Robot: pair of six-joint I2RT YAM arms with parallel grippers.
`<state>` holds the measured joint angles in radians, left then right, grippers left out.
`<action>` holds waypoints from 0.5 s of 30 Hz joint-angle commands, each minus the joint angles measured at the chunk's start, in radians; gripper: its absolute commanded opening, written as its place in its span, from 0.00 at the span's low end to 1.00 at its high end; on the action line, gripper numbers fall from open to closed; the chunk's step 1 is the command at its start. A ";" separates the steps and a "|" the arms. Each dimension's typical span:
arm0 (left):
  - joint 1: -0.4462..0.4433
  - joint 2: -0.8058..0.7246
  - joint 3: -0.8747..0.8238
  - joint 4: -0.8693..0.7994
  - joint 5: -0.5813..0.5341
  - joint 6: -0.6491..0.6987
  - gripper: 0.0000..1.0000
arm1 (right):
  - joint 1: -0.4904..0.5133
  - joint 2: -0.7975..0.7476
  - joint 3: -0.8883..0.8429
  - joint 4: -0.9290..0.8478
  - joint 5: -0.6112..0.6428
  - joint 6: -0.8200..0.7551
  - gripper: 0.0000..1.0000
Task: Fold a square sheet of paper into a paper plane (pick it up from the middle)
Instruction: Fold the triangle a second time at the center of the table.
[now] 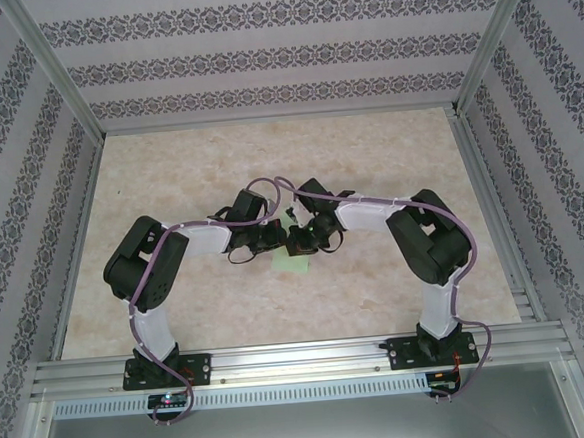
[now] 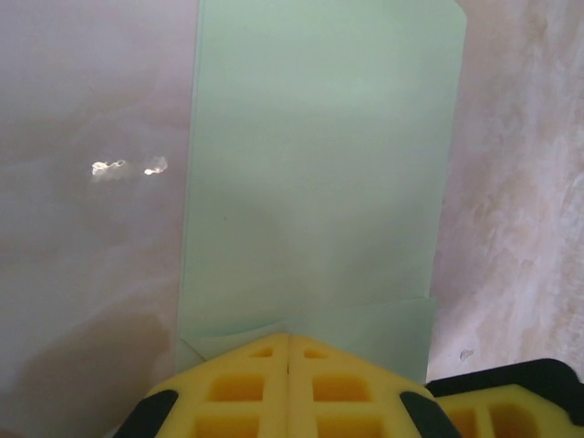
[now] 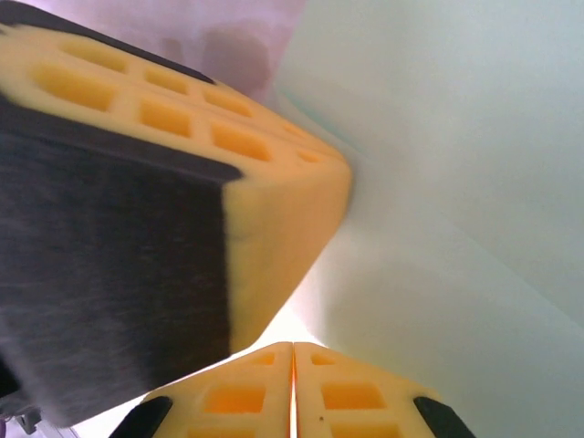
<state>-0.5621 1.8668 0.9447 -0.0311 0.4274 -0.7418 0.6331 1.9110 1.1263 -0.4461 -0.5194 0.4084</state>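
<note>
Lying near the middle of the surface (image 1: 169, 177), between the two arms, the pale-green sheet of paper (image 1: 293, 257) is seen partly folded, with small flaps turned in at one edge. The left jaws and the right jaws are each closed together, the left pair seemingly pinching the sheet, and their tips are set at the folded edge, very near each other. A skewed crease is judged likely if the thin sheet is dragged under the tips. A collision of the crowded jaws is also possible.
</note>
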 commanded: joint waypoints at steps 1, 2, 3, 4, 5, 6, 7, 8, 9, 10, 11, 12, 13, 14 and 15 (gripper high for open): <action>-0.010 0.041 0.011 -0.093 -0.077 -0.002 0.02 | 0.003 0.007 -0.031 -0.015 0.023 -0.022 0.09; -0.010 0.043 0.013 -0.105 -0.086 -0.005 0.02 | 0.003 0.000 -0.048 -0.018 0.021 -0.025 0.09; -0.010 0.046 0.014 -0.114 -0.094 -0.007 0.02 | 0.003 -0.009 -0.065 -0.021 0.019 -0.028 0.09; -0.010 0.049 0.014 -0.124 -0.105 -0.012 0.02 | 0.003 -0.021 -0.086 -0.025 0.021 -0.031 0.09; -0.010 0.052 0.014 -0.134 -0.114 -0.017 0.02 | 0.002 -0.035 -0.109 -0.029 0.018 -0.033 0.09; -0.010 0.056 0.014 -0.141 -0.123 -0.021 0.02 | 0.003 -0.048 -0.129 -0.031 0.016 -0.035 0.09; -0.010 0.058 0.014 -0.147 -0.129 -0.027 0.02 | 0.004 -0.063 -0.156 -0.032 0.011 -0.039 0.09; -0.011 0.063 0.015 -0.151 -0.133 -0.031 0.01 | 0.004 -0.081 -0.179 -0.036 0.007 -0.043 0.09; -0.010 0.067 0.013 -0.151 -0.136 -0.035 0.01 | 0.004 -0.096 -0.199 -0.041 0.007 -0.046 0.09; -0.010 0.069 0.011 -0.150 -0.137 -0.041 0.01 | 0.006 -0.111 -0.221 -0.043 0.005 -0.049 0.09; -0.010 0.072 0.010 -0.149 -0.140 -0.043 0.01 | 0.007 -0.126 -0.242 -0.044 -0.002 -0.054 0.09; -0.010 0.072 0.010 -0.149 -0.141 -0.045 0.01 | 0.005 -0.137 -0.258 -0.044 -0.007 -0.058 0.09; -0.010 0.073 0.009 -0.148 -0.141 -0.046 0.01 | 0.007 -0.148 -0.275 -0.043 -0.008 -0.059 0.09; -0.011 0.074 0.009 -0.147 -0.140 -0.047 0.01 | 0.005 -0.158 -0.287 -0.043 -0.003 -0.059 0.09; -0.010 0.073 0.009 -0.144 -0.138 -0.048 0.01 | 0.006 -0.165 -0.296 -0.043 0.001 -0.057 0.09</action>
<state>-0.5663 1.8740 0.9699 -0.0765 0.4019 -0.7727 0.6331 1.7607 0.8852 -0.3939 -0.5285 0.3740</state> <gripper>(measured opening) 0.052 0.089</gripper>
